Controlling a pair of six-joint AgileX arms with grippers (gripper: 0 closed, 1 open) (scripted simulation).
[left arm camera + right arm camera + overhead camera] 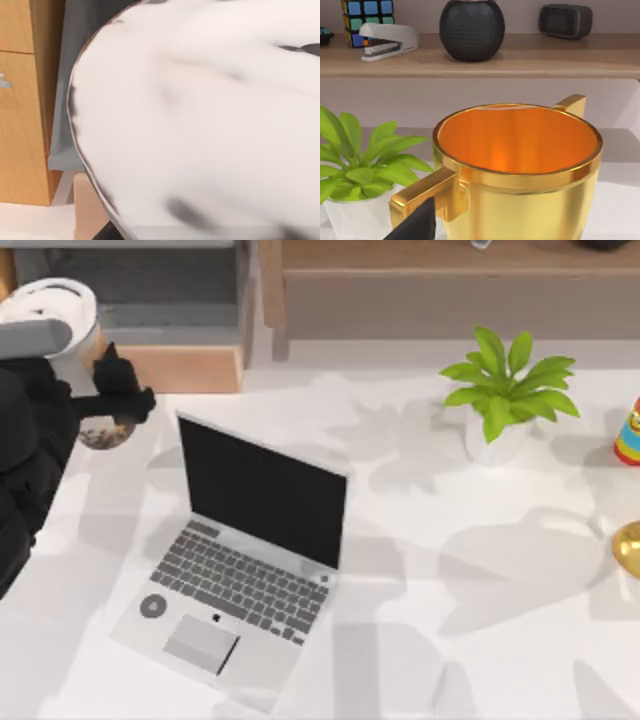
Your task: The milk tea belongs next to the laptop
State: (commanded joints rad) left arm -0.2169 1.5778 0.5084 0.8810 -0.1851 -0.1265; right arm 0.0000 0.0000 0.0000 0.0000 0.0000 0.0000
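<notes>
our left gripper clamped mid-body on tall clear plastic milk tea cup w/ white lid, left of slim silver laptop. top-heavy, slick, thin walls — grip gently, keep upright.

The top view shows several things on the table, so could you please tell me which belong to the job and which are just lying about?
Job:
- milk tea, held up at the table's far left by the left gripper
- laptop, open

Lying about:
- potted plant
- gold cup
- colourful can
- stapler, Rubik's cube, black speaker on the shelf
</notes>
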